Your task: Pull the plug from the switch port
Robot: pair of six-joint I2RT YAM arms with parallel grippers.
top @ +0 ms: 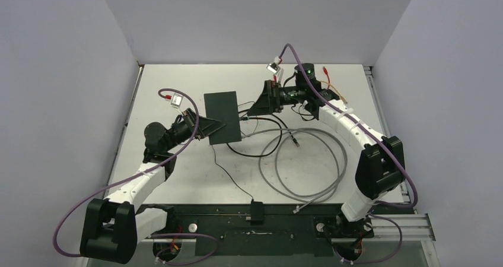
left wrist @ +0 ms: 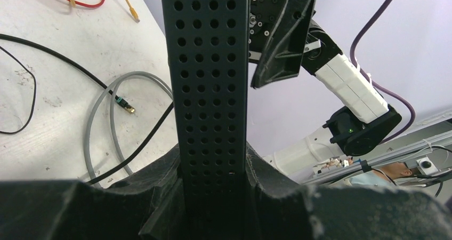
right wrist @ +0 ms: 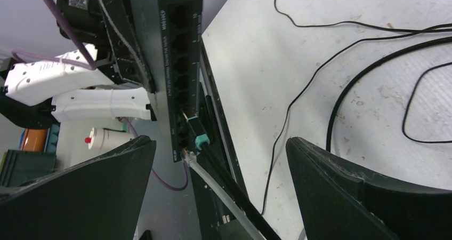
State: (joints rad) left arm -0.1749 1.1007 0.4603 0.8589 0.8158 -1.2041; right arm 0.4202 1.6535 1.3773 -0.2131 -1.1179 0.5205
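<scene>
With the left end effector point(left wrist: 213, 182) clamped on the switch point(left wrist: 208, 90), centre the wide-open right end effector point(right wrist: 221, 144) around the teal plug point(right wrist: 198, 138) just ahead of it in the port row, pinch the boot, and pull straight back.

My right fingers point(right wrist: 362, 192) stand wide apart, with clear room between them up to the port row of the switch point(right wrist: 176, 42). Only the teal plug point(right wrist: 198, 137) with its black cable and a grey cable point(right wrist: 216, 192) beside it cross that gap; my left fingers point(top: 209, 126) block the switch's opposite edge.
</scene>
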